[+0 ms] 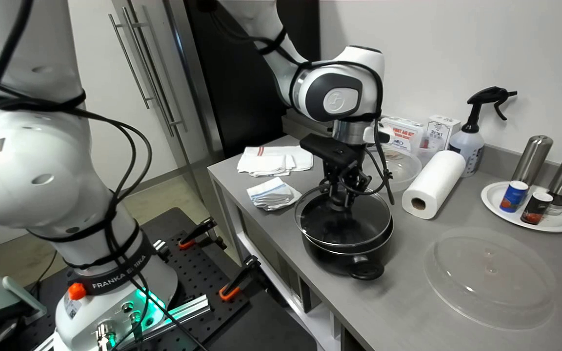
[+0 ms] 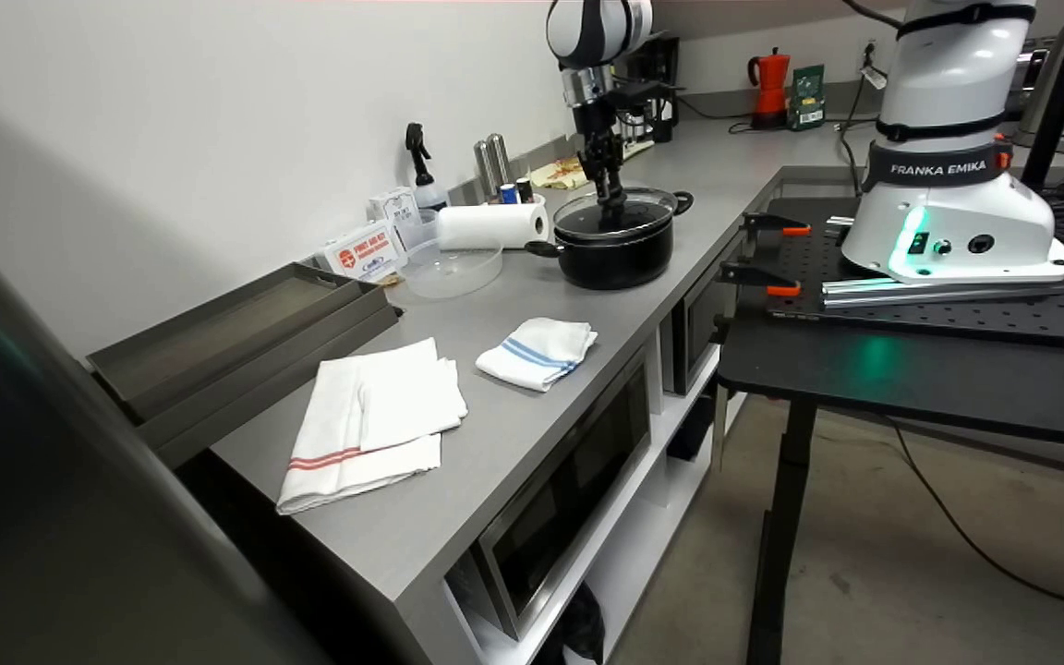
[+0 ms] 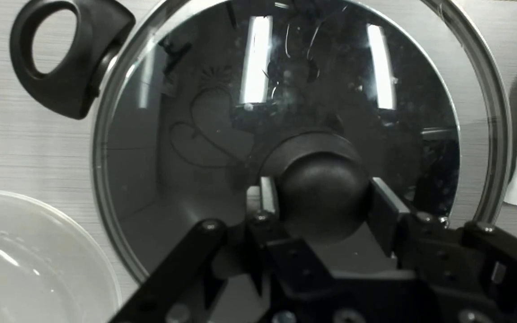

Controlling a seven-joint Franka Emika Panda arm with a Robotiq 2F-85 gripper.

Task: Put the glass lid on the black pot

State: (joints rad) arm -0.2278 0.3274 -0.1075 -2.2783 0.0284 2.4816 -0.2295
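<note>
Mara: What does the gripper (image 3: 323, 201) have hold of?

Joss: The knob (image 3: 320, 179) of the glass lid (image 3: 303, 112). The gripper's pads (image 3: 269, 197) press one on each side, parted by no more than the knob's breadth, so the lid seems to hang from that grip.

Mara: And where is the lid?

Joss: Over the black pot (image 2: 615, 266), but likely not seated. In an exterior view a dark strip shows between the lid and the pot's rim, above a side handle (image 1: 366, 271). Whether the far edge touches the rim is hard to make out.

Mara: Is it centred?

Joss: Probably not. In the wrist view the counter (image 3: 38, 148) shows through the glass beyond the pot, on the side toward the blue-striped cloth (image 1: 271, 193); on the handle side of the pot the edges nearly line up. Some of that may be the camera's angle.

Mara: What does a clean placing call for, then?

Joss: A slight shift away from the cloth, to bring the knob over the middle of the pot, then a slow, level descent. A tilted lid could slip on one side of the rim or swivel in the pads, since the knob looks smooth and round.

Mara: And the release?

Joss: Only once the rim bears the lid all round. The pads should part just enough to clear the knob, and the gripper should lift straight up from the pot.
</note>
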